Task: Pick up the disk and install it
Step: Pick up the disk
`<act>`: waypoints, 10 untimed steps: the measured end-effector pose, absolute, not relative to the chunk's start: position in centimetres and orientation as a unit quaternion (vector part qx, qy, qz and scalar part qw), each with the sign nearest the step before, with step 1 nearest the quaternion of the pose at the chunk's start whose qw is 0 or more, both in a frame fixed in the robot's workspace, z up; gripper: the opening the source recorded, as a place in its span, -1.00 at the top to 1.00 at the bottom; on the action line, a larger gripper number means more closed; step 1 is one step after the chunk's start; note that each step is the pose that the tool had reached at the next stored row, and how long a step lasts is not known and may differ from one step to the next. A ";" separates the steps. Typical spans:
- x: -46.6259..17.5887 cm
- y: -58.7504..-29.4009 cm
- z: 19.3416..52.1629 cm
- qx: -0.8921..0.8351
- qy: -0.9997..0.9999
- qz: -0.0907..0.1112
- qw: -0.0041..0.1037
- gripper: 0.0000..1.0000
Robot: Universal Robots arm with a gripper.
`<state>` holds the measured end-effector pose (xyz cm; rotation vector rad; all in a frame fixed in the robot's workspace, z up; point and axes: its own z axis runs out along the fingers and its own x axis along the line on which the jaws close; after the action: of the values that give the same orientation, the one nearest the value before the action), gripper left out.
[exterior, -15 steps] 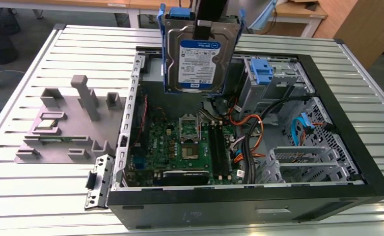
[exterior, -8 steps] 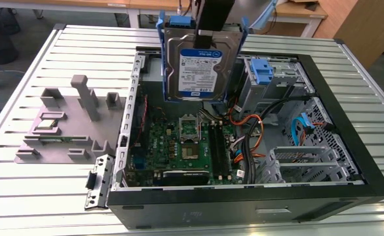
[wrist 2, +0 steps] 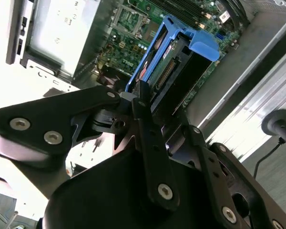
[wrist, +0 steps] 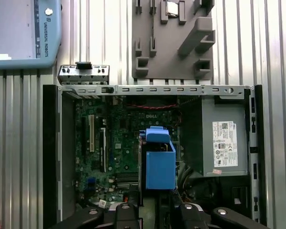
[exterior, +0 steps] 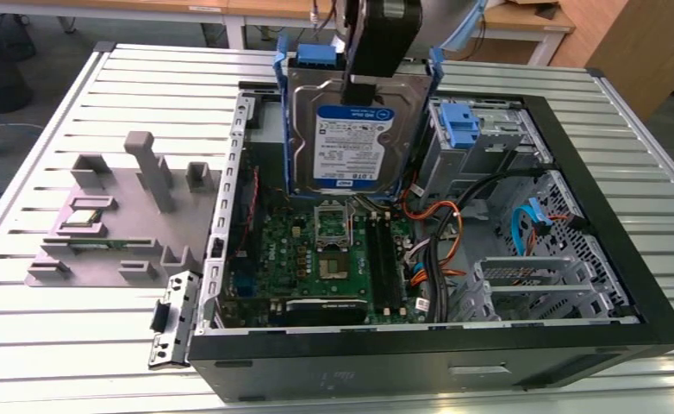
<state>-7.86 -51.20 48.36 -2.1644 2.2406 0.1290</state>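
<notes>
The disk (exterior: pixel 354 142), silver with a blue-and-white label and blue side rails, hangs upright over the far part of the open computer case (exterior: pixel 452 362). My gripper (exterior: pixel 361 90) comes down from above and is shut on the disk's top edge. In the second wrist view the black fingers (wrist 2: pixel 142 102) clamp the disk (wrist 2: pixel 178 67) at its connector end, with the motherboard behind it. In the first wrist view the disk (wrist: pixel 158 162) appears end-on above the motherboard (wrist: pixel 114 143), just beyond my gripper (wrist: pixel 155 212).
A grey fixture block (exterior: pixel 119 216) holding a small silver chip (exterior: pixel 86 216) lies on the slatted table at the exterior view's left. Inside the case are a grey power-supply box (wrist: pixel 224 143), a blue-latched drive bay (exterior: pixel 461 129), orange and black cables (exterior: pixel 440 224) and a metal cage (exterior: pixel 544 285).
</notes>
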 end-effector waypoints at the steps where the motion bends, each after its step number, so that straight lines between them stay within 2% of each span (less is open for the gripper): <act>1: -7.9 -51.5 48.4 -0.694 0.719 0.041 0.012 0.30; 10: -7.9 -53.7 48.3 -0.694 0.719 0.041 0.012 0.30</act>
<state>-7.86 -53.69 48.27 -2.1644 2.2406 0.1290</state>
